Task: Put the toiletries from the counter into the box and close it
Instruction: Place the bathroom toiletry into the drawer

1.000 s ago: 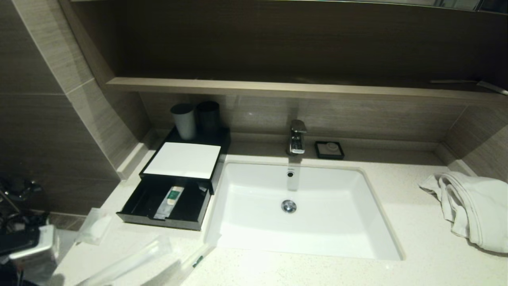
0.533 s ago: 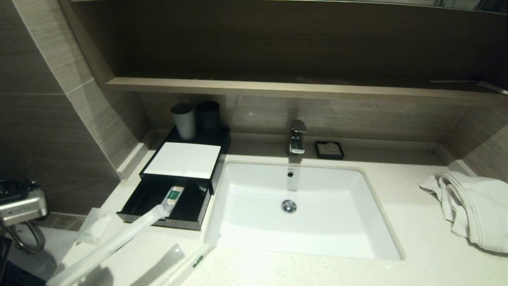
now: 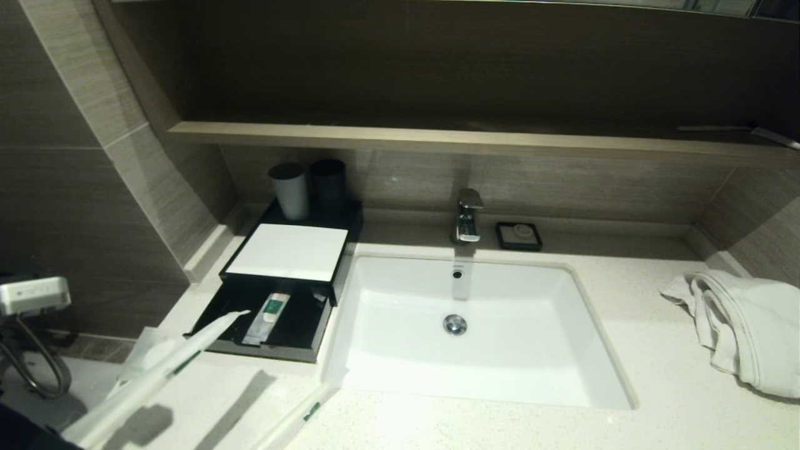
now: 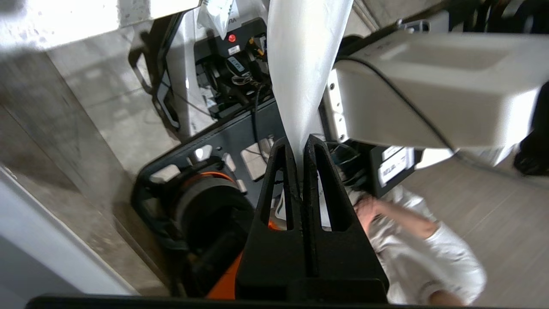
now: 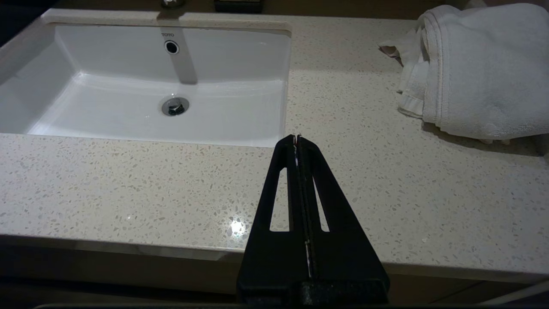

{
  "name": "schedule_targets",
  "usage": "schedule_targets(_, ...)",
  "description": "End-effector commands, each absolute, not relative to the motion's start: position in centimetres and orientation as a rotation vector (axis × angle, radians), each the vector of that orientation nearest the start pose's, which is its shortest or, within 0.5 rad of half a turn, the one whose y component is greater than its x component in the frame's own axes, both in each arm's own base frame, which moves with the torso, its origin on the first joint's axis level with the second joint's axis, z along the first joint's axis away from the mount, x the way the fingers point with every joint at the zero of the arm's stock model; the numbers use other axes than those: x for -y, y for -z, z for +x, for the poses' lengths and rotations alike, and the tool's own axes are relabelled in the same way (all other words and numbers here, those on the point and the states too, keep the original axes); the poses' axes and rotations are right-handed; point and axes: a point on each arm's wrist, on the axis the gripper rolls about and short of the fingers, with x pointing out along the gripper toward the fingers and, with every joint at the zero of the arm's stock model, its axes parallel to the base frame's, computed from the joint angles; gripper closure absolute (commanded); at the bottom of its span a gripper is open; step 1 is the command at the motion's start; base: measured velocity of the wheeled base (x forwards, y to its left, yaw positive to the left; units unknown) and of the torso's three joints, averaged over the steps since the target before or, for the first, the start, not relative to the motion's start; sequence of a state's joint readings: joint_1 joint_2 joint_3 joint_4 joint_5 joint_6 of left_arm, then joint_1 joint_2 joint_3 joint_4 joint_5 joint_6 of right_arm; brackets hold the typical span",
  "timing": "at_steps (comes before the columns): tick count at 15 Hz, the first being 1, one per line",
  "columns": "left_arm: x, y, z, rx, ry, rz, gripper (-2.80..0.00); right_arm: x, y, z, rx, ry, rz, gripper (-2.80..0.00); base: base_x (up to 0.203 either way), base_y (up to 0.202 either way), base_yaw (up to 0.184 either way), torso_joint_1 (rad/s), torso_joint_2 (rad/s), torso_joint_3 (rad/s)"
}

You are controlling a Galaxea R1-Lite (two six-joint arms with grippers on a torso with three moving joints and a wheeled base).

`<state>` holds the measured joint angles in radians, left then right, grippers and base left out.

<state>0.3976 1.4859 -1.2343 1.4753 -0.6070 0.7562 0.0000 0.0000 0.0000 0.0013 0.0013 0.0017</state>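
Observation:
My left gripper (image 4: 300,141) is shut on the end of a long translucent sachet (image 4: 304,64); the gripper itself is below the head view's bottom-left edge. In the head view this sachet (image 3: 156,369) slants up off the counter (image 3: 500,425), its tip over the front-left edge of the black box's open drawer (image 3: 294,340). A sachet with a green mark (image 3: 269,312) lies in the drawer. The box's white top panel (image 3: 287,251) is flat. Another sachet (image 3: 300,415) lies on the counter by the basin corner. A small squarish packet (image 3: 145,357) sits partly behind the held sachet. My right gripper (image 5: 297,138) is shut and empty.
The white basin (image 3: 531,375) is right of the box, with a tap (image 3: 467,215) and a black soap dish (image 3: 519,235) behind it. Two cups (image 3: 290,187) stand on the back of the box's top. A white towel (image 3: 744,325) lies far right. A white device (image 3: 31,294) hangs left of the counter.
The long sachet has been lifted off the counter by my left gripper and swung up; its tip now reaches the drawer's front-left edge. The white device at the left has risen.

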Motion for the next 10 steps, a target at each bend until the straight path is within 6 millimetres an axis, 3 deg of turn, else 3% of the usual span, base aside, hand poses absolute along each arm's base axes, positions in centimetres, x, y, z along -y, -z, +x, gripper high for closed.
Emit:
schedule_targets(1,-3.9,-24.1,13.8,-1.314,0.61,-0.28,0.0,0.0,-7.5,-2.3,-0.002,-0.003,0.002,0.0,0.0,0.0,0.0,0.0,0.0,0.0)
schedule_targets(5,-2.7,-26.0,12.1,-1.273,0.511,-0.267,0.0,0.0,-7.5,-2.3,-0.002,-0.002,0.002,0.0,0.0,0.0,0.0,0.0,0.0,0.0)
schedule_targets(10,-2.9,-26.1,12.8,-1.258,0.376,-0.255,0.0,0.0,-7.5,-2.3,-0.002,-0.001,0.002,0.0,0.0,0.0,0.0,0.0,0.0,0.0)
